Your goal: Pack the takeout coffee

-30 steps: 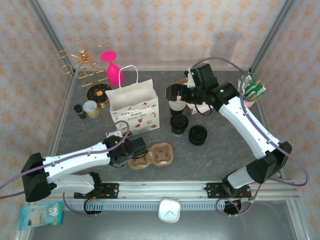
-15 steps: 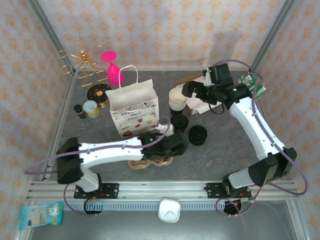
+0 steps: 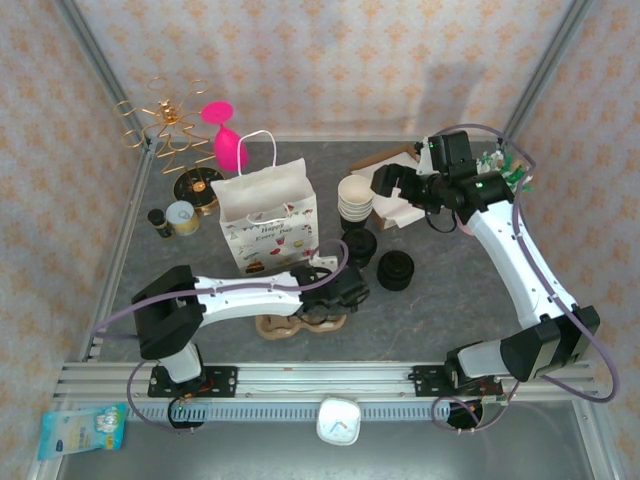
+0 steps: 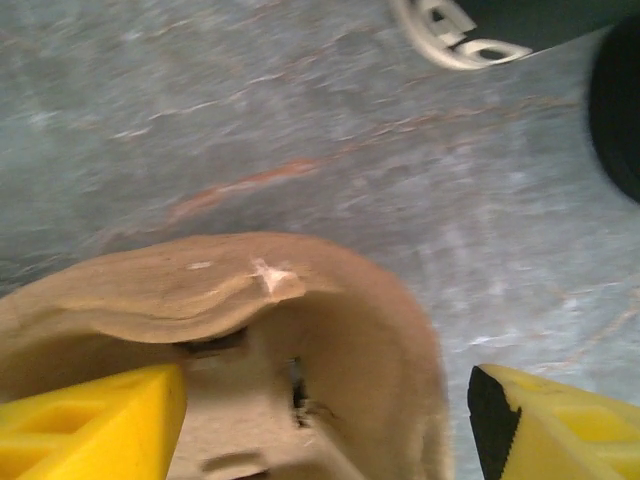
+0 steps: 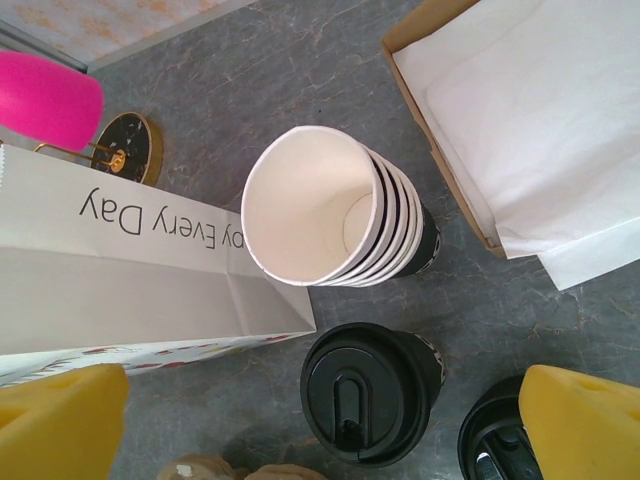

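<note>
Takeout coffee (image 5: 370, 392) untouched; right hand (image 5: 325, 422) wide apart, empty; left hand (image 4: 326, 412) apart (straddling carrier (image 4: 340, 320)).

We look down on the whole table (image 3: 450, 290) from above and behind the arm bases. Our left wrist view hangs very close over the cup carrier (image 4: 340, 330), low centre in the top view. Our right wrist view, higher, faces down on the takeout coffee (image 5: 365, 405), also mid-frame from above

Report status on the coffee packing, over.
Left gripper open over brown pulp cup carrier. Right gripper open, clear of black-lidded black paper cup. Cup outside carrier, lid unobstructed.
</note>
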You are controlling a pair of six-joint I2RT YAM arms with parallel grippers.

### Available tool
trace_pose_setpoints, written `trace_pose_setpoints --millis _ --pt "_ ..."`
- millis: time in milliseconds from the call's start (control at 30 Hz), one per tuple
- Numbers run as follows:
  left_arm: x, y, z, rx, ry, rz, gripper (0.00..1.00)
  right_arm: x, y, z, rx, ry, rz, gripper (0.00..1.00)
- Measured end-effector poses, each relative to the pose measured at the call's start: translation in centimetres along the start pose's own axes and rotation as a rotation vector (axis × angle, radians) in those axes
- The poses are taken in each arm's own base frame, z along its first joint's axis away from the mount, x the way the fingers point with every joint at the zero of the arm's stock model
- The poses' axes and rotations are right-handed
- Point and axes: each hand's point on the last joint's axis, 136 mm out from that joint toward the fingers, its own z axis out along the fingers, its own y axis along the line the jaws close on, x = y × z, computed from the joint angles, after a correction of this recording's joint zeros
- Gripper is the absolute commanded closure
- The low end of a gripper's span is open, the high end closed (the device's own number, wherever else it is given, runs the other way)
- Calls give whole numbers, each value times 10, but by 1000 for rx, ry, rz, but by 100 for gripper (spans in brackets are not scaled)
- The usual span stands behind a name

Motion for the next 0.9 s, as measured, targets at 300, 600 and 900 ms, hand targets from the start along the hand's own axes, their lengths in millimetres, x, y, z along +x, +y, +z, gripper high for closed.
trace_pose_setpoints --millis 300,600,900 --pt "-3 71 -24 -31 -43 -169 21 -2 5 0 -26 -5 -4 0" --pt "-30 159 -44 -108 -169 -414 22 -3 8 0 -43 -7 -7 0" --pt "-46 207 -53 -232 -227 -499 22 -3 8 0 -43 -7 -8 0"
